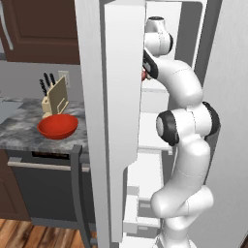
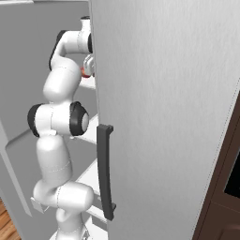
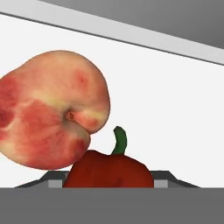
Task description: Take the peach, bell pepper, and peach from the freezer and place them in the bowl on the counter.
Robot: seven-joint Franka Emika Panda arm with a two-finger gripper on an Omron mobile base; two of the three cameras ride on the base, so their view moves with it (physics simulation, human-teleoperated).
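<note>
Inside the freezer (image 1: 155, 131) my gripper (image 1: 145, 69) reaches onto an upper white shelf. In the hand view the deep-red bell pepper (image 3: 109, 170), green stem up, sits right between the jaws and spans the gap from one to the other, so the gripper is shut on it. A pinkish-orange peach (image 3: 50, 118) lies close beside it, up and to the left, touching or nearly touching the pepper. A sliver of red pepper (image 2: 85, 71) shows at the hand. The red bowl (image 1: 58, 126) stands empty on the marbled counter (image 1: 19, 128), left of the open freezer door (image 1: 121, 97).
A knife block (image 1: 54, 97) stands behind the bowl against the wall. A black dishwasher front (image 1: 43, 189) is under the counter. The closed fridge door (image 2: 164, 117) with its dark handle (image 2: 105, 173) rises right of the arm. Lower freezer shelves lie beneath the hand.
</note>
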